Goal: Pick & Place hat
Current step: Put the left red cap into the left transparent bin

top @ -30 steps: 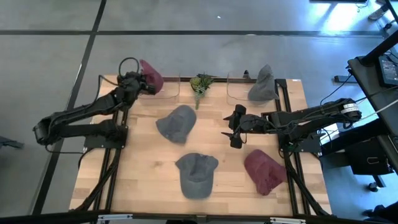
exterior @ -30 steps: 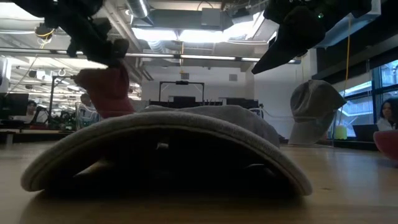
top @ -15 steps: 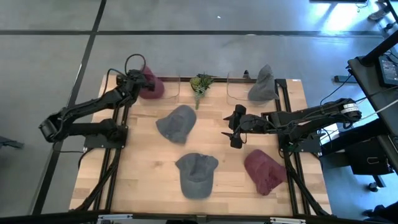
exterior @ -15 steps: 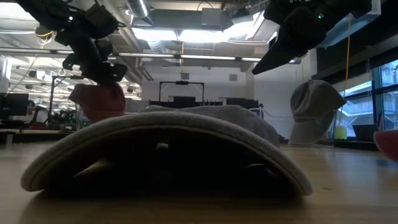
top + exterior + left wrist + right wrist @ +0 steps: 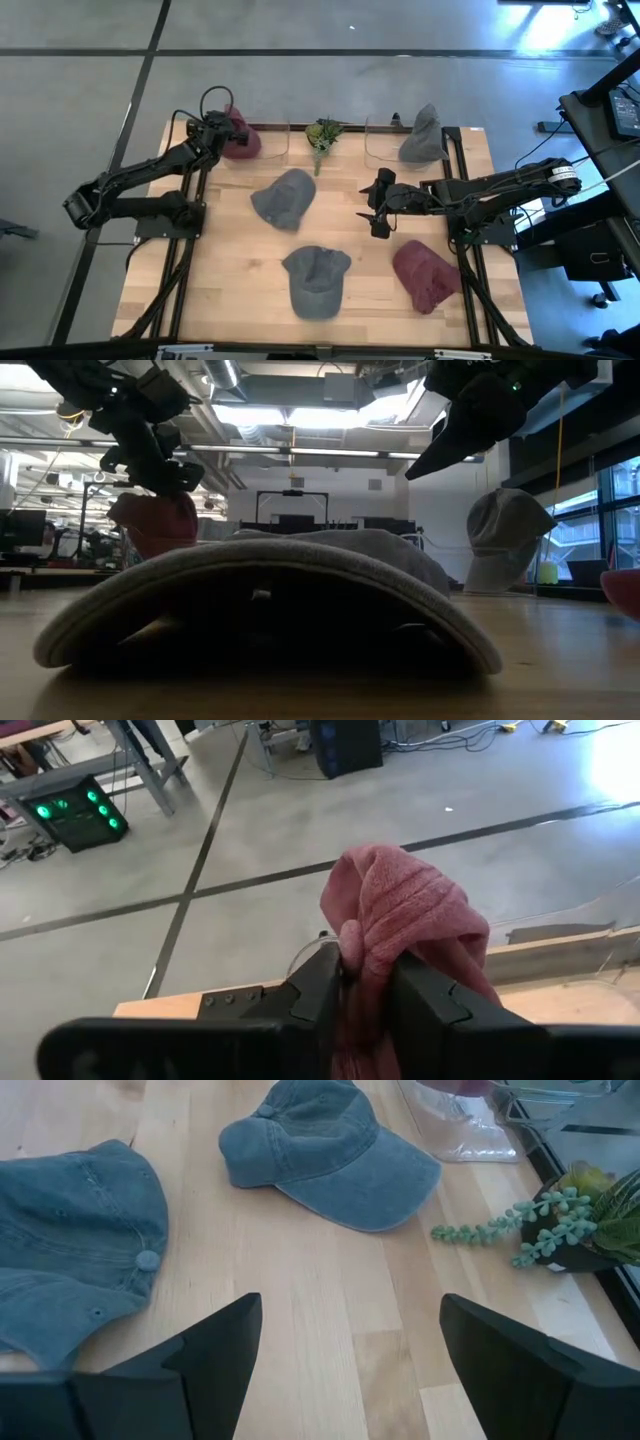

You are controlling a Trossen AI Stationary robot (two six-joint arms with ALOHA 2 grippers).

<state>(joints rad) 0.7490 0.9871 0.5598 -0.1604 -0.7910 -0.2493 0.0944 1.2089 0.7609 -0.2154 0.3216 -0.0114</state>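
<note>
A maroon hat (image 5: 242,137) is at the table's far left corner, beside a clear stand (image 5: 276,141). My left gripper (image 5: 222,134) is shut on it; the low view shows the gripper (image 5: 165,460) just above the hat (image 5: 155,522). My right gripper (image 5: 374,206) hovers open over the middle of the table and touches nothing. A second maroon hat (image 5: 425,275) lies near the right edge. Two blue-grey hats (image 5: 283,197) (image 5: 317,280) lie flat on the wood, and a grey hat (image 5: 422,135) stands upright at the far right. My left gripper (image 5: 365,978) pinches a bunched fold of the maroon hat's cloth (image 5: 362,942) between its two fingers (image 5: 318,982). The rest of the hat bulges beyond the fingertips. The front hat in the low view hides the hat's lower part, so whether it rests on anything cannot be told.
A small potted plant (image 5: 323,134) stands at the far edge between two clear stands (image 5: 380,142). In the low view the near blue-grey hat (image 5: 270,595) fills the foreground. Bare wood (image 5: 230,270) lies toward the near left.
My left gripper has drawn back slightly toward the table's left edge and moved down, still shut on the maroon hat. The hat has sunk lower at the far left corner. In the last half second it has hardly moved.
</note>
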